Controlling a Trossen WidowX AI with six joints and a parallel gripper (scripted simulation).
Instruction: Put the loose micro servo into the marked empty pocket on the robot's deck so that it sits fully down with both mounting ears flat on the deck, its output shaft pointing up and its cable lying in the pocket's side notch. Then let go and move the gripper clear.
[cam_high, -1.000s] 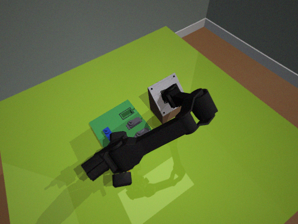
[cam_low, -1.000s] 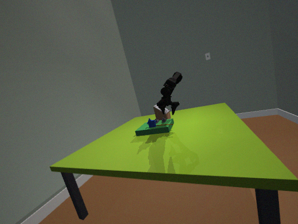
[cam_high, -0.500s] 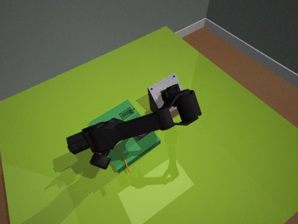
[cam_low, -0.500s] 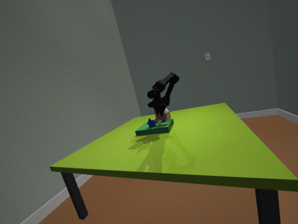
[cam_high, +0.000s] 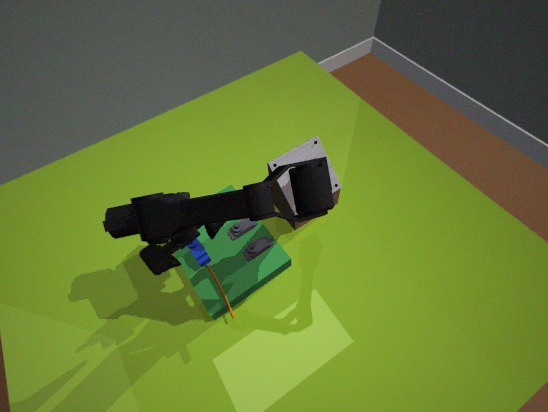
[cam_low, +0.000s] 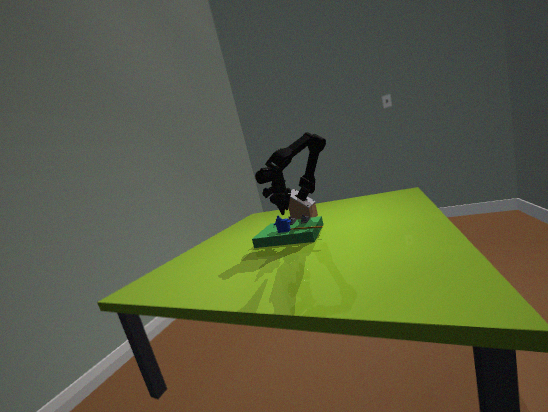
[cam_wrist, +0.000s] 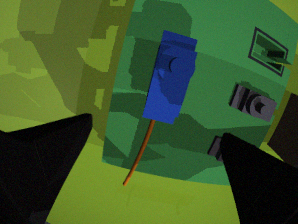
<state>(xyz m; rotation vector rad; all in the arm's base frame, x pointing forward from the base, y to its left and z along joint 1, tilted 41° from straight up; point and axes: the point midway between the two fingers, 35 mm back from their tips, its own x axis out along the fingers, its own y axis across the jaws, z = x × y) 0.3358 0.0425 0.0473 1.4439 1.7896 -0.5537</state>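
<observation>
The loose blue micro servo (cam_high: 200, 254) (cam_low: 283, 225) (cam_wrist: 167, 92) stands on the green deck (cam_high: 281, 257) (cam_low: 280, 241) (cam_wrist: 117, 135), outside the pocket, its round output shaft facing up. Its orange cable (cam_high: 220, 287) (cam_wrist: 140, 152) runs out past the deck's edge. The marked pocket (cam_wrist: 252, 42) shows as a dark rectangular outline at upper right in the wrist view, with a side notch. It is empty; the arm hides it in the top view. My gripper (cam_high: 187, 247) (cam_low: 283, 213) (cam_wrist: 158, 131) is wide open and empty, above the deck near the servo. The servo lies ahead of and between the fingers in the wrist view.
Two grey servos (cam_high: 242, 228) (cam_high: 258, 248) (cam_wrist: 252, 103) sit in the deck beside the pocket. A block with a pale top plate (cam_high: 300, 151) (cam_low: 302, 207) stands beside the deck, under the arm's base. The green table (cam_high: 425, 280) (cam_low: 400, 280) carries everything.
</observation>
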